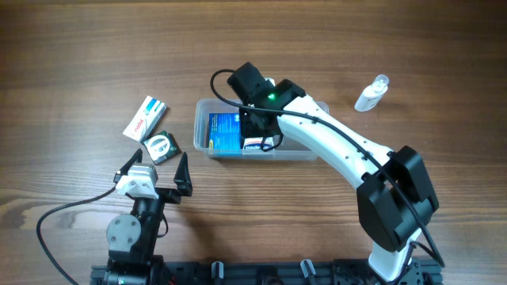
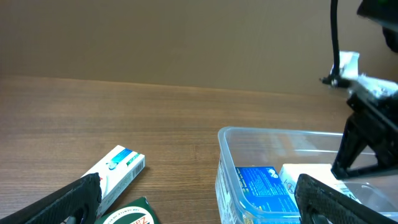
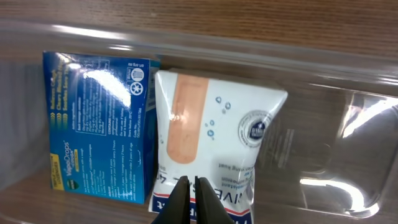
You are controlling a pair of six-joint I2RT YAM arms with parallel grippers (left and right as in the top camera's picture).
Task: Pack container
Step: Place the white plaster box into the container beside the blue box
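Container [image 3: 329,137]: right tool [image 3: 191,182], shut empty above the plaster packet [image 3: 214,124], which lies flat at the blue box's [image 3: 99,124] 3 o'clock, should move away.

Dark wood-grain table [image 1: 79,47], plain brown wall [image 2: 155,37] behind, soft even light

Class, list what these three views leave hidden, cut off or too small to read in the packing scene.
1. Overhead: the white packet in the container is mostly hidden under the right gripper.
2. Right wrist: the bottom edge cuts off the packet.
3. Left wrist: the bottom edge cuts off the green-labelled item.
4. Overhead: the label on the small bottle is too small to read.
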